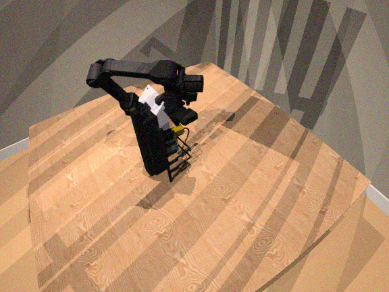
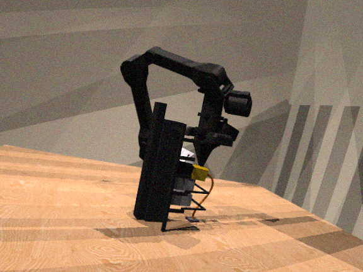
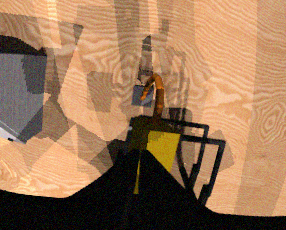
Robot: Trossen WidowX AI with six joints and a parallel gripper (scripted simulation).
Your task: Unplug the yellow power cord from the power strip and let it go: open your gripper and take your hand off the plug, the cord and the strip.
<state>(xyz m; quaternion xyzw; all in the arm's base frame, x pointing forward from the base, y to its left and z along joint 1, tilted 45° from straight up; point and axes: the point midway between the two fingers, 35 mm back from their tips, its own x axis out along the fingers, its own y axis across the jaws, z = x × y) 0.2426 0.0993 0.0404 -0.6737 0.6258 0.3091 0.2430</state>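
Standing upright on the wooden table (image 2: 63, 239), the black power strip (image 2: 159, 170) faces right, so its sockets take plugs sideways. The claw (image 2: 201, 161) points down from above, its fingers clenched together on nothing, tips just at the top of the yellow plug (image 2: 200, 172). The plug appears seated in the strip, not yet pulled. Its cord (image 2: 210, 186) droops rightward to the table.

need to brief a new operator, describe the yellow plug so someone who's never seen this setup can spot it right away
Find the tall black power strip standing upright on the wooden table, in front of the black arm. On its outlet face, directly under the shut gripper, sits the yellow plug. The plugs below it are grey and black; only this block is yellow, trailing an orange-yellow cord.
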